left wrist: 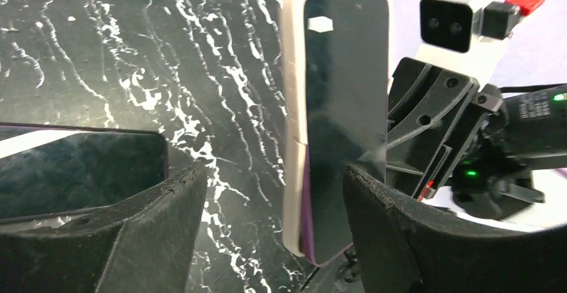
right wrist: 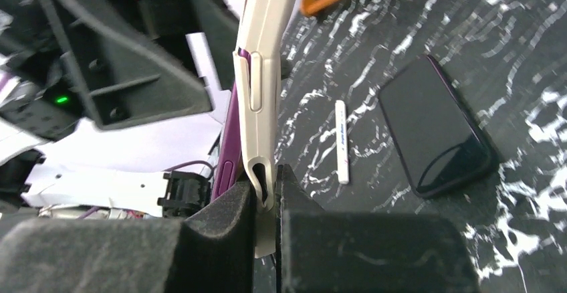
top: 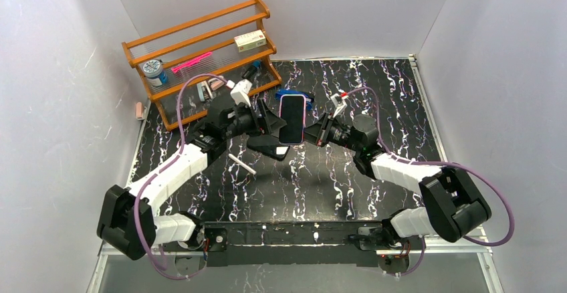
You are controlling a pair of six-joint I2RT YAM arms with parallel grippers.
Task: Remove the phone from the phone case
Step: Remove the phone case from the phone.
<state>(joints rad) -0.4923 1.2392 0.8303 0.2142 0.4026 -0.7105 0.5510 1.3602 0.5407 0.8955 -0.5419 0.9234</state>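
Note:
The phone [top: 291,119], dark-screened with a purple edge, sits in a cream case [left wrist: 294,106] and is held upright above the table between both arms. My right gripper [right wrist: 266,180] is shut on the case's edge [right wrist: 261,72]. The purple phone edge [right wrist: 227,146] stands slightly off the case beside it. In the left wrist view the phone's screen [left wrist: 344,92] faces me, and its purple lower corner peels out of the case. My left gripper [left wrist: 274,226] is open, its fingers [left wrist: 154,233] on either side of the phone's lower end.
A second black phone [right wrist: 434,132] lies flat on the marbled table beneath, beside a white pen [right wrist: 342,142]. A wooden rack [top: 200,52] with small items stands at the back left. A blue object [top: 294,94] lies behind the phone. White walls enclose the table.

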